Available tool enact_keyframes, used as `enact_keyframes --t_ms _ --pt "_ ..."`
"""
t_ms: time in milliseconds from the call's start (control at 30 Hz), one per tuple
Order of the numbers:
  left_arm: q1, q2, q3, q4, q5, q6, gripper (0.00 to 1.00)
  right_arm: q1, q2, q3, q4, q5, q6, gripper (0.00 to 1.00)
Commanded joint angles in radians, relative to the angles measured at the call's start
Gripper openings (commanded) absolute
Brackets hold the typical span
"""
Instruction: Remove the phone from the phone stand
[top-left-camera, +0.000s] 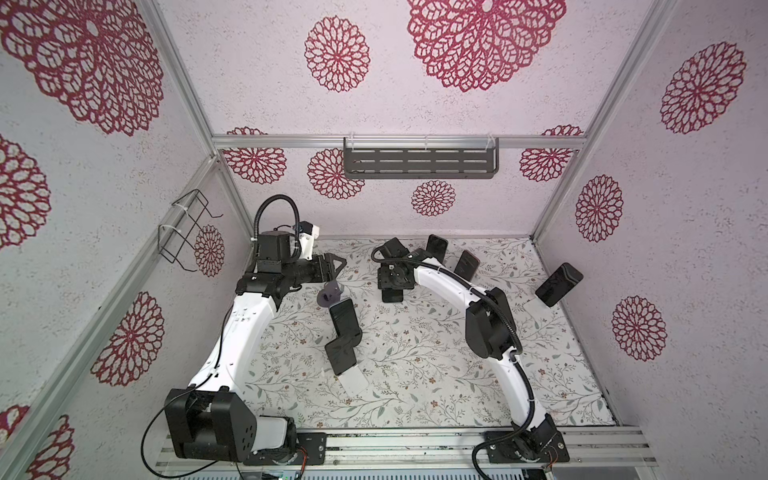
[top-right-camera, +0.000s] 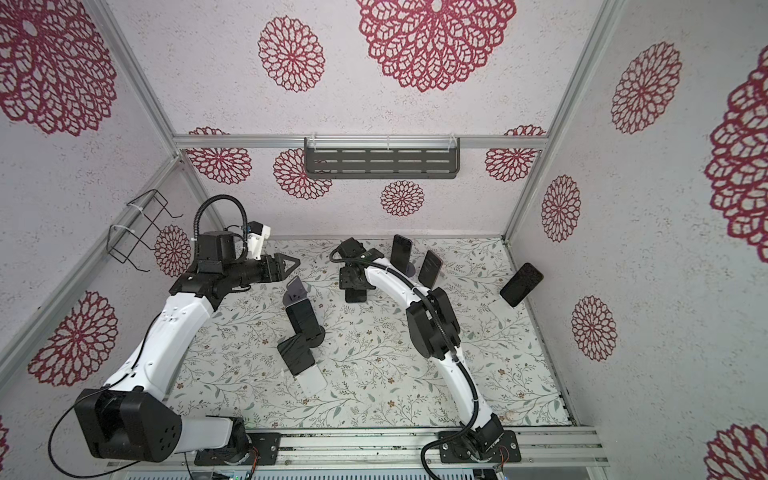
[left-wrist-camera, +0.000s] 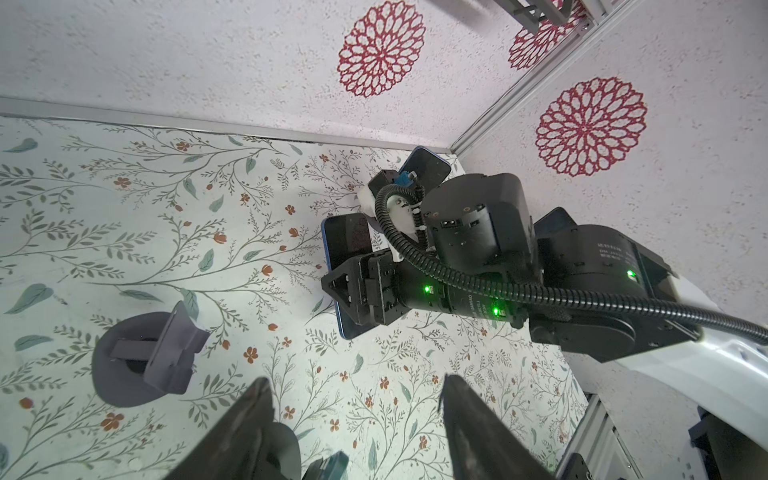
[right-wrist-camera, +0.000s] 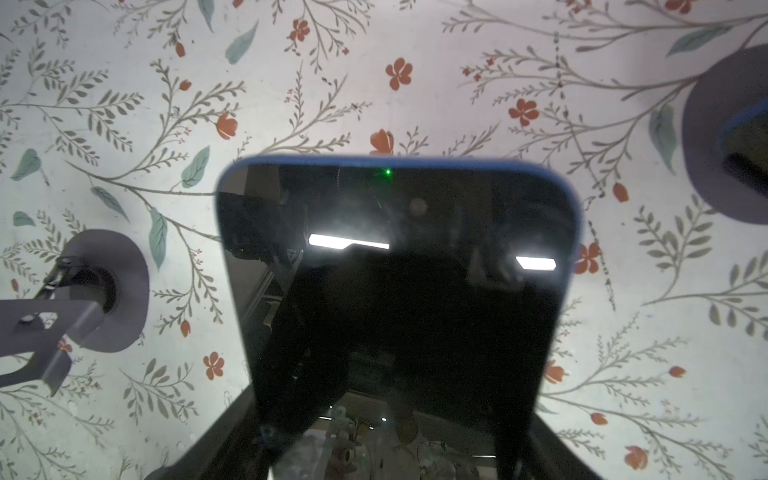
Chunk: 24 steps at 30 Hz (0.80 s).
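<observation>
The right gripper (top-left-camera: 392, 289) points down at the table and is clamped across the width of a black-screened phone with a blue edge (right-wrist-camera: 395, 291). Its fingers (right-wrist-camera: 216, 436) press on the phone's two long sides, and the screen faces the wrist camera. The phone sits on no stand. It hangs between these jaws over the floral-printed table mat (right-wrist-camera: 374, 83), and whether its far end touches the mat cannot be told.

Near these jaws, on the side toward the left arm, stands an empty grey plastic phone stand with a round base and a tilted plate (left-wrist-camera: 153, 357). It is apart from the phone, with bare mat between them.

The left gripper (left-wrist-camera: 354, 381) hovers well above that stand. Its jaws are wide apart with nothing between them, and its dark fingers (left-wrist-camera: 249, 424) touch neither the stand nor the phone.

Farther out, beyond the right jaws toward the back wall, two dark phones lean on stands (top-left-camera: 436, 247) (top-left-camera: 466, 266). A third dark phone (top-left-camera: 559, 284) stands well apart by the side wall. Behind the left jaws, toward the arm bases, two more dark phones on stands (top-left-camera: 344, 320) (top-left-camera: 340, 355) stand close together.
</observation>
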Motion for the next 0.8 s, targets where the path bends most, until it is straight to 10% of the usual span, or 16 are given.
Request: enact_keyframes --t_ms 0,433,767 --pt "0.003 0.012 0.029 -0.015 -0.014 0.022 0.68 0.019 -0.002 0.056 0.04 0.031 0.054 0.0" --pt "0.003 0.017 0.049 -0.07 -0.085 0.063 0.68 0.028 0.146 0.141 0.149 0.051 0.072 0.0" --pt "0.003 0.019 0.053 -0.083 -0.101 0.077 0.68 0.028 0.216 0.168 0.139 0.081 0.1 0.37"
